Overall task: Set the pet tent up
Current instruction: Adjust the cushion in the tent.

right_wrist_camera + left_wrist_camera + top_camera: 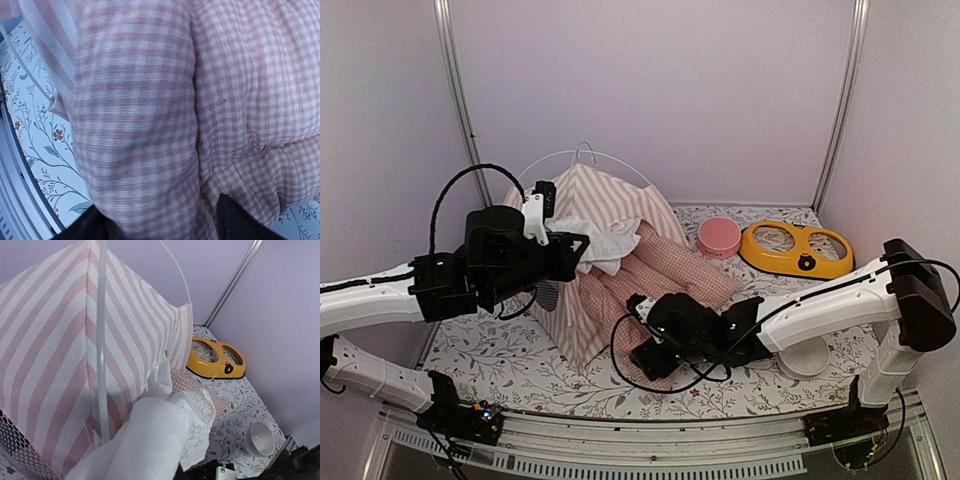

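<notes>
Pet tent [605,215] sits half-raised, centre-left on the desk [500,360]: probably light, floppy cloth on springy thin poles [101,340], so grab along a pole seam, not loose fabric; left claw [548,212] is clamped on its white curtain [150,440], while right claw [638,312] gapes wide against the checked cushion [670,265], no confirmed grip.

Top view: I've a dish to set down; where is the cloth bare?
Bare cloth: near-left, between the pet tent and the front rail, under the left arm; and front-centre, before the right arm. Crowded: the middle and back right, with tent, checked cushion, pink bowl, yellow feeder.
</notes>
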`<state>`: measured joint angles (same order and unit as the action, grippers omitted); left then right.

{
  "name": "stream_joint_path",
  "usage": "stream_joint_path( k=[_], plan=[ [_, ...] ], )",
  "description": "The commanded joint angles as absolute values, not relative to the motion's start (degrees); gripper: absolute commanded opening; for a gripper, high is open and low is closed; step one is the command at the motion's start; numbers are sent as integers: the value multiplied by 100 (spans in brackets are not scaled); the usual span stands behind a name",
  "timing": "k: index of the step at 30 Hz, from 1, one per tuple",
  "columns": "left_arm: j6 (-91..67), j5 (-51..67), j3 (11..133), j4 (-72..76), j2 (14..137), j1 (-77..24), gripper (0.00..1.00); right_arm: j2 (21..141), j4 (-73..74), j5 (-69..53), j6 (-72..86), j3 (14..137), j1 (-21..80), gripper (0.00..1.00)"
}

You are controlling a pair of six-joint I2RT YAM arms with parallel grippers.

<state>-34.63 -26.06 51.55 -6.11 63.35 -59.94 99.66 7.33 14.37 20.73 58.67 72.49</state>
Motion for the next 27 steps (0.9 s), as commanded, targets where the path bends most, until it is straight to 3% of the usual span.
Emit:
stream_joint_path(
  k=[1,4,6,19,24,27],
  plan=[
    [-3428,-2433,5056,-562,6223,-5973,0,10008,844,1715,2218,6314,7143,49],
    [-3399,-2309,5031,-538,6202,-5971,0,9915,863,1592,2191,6558,7003,13],
    [-3362,-2194,4990,-510,6169,-5971,0,9787,803,1442,2197,6705,6878,1],
    [-3093,-962,5037,47,5935,-5969,0,9539,-222,-224,2549,7758,5677,0],
    [-3121,-951,5147,77,5803,-5967,0,10130,-471,-583,2829,7924,5499,0],
    [-3332,-1604,5231,-254,5629,-5975,0,10495,-548,-694,3045,7959,5489,0]
  ],
)
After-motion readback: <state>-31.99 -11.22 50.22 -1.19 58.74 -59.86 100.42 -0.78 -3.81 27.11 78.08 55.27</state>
